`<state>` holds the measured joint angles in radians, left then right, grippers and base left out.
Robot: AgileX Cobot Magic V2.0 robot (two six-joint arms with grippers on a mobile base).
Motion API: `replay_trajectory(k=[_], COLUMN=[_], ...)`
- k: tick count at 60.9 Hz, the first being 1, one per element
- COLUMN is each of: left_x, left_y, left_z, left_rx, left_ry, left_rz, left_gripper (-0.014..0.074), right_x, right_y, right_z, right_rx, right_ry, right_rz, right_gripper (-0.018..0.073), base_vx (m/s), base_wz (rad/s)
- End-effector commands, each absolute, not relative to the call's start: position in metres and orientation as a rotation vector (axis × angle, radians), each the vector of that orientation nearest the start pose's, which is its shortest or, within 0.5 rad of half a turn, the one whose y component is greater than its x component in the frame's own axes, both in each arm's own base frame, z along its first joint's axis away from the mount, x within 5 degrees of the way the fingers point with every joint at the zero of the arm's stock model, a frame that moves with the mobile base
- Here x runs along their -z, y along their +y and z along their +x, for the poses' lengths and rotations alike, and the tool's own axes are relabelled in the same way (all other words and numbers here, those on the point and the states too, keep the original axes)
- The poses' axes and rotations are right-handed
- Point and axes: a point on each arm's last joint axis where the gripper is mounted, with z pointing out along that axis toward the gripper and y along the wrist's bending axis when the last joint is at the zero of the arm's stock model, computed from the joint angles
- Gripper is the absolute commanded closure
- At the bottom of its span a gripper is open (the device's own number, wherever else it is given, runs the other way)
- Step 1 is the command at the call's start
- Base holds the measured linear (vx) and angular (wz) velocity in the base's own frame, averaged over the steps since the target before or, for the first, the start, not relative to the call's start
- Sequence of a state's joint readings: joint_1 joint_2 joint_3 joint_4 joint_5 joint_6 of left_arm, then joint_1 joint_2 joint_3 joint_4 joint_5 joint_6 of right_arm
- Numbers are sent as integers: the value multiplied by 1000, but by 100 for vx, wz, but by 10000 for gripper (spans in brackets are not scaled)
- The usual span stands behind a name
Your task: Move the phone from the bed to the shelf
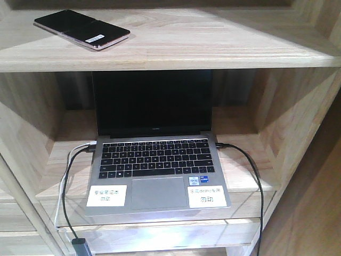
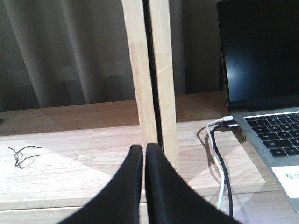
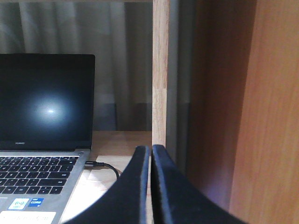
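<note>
Currently the phone lies flat on the upper board of the shelf, toward its left end, glossy black face up, pinkish edge and small white sticker facing the camera, nothing touching it. The compartment below holds an open grey laptop, screen dark, two white labels on the palm rest. A black cable is plugged in on its right side; a black and a white cable plug into its left side and hang over the board's front edge. Left gripper is clenched, fingers pressed together with nothing between them, in front of a pale wood upright left of the laptop. Right gripper likewise pinched closed and empty, near the upright right of the laptop.
</note>
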<state>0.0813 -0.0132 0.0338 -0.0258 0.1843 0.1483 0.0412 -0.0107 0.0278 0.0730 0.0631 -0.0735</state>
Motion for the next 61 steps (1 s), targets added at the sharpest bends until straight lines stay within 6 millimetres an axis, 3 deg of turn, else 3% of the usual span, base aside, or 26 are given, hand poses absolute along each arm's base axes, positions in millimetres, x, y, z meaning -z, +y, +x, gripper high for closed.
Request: replay_trajectory(k=[1, 61], left_x=[-200, -200], left_y=[4, 4], left_z=[55, 55], left_rx=[-146, -146], left_ry=[1583, 1583], left_rz=[23, 23], left_gripper=[595, 595], right_x=[-204, -204], right_y=[2, 2], right_z=[56, 56], right_rx=[-23, -34], right_ry=[1493, 1493], right_rz=[-36, -25], right_gripper=[568, 568], base_vx=[0, 0], base_wz=[0, 0])
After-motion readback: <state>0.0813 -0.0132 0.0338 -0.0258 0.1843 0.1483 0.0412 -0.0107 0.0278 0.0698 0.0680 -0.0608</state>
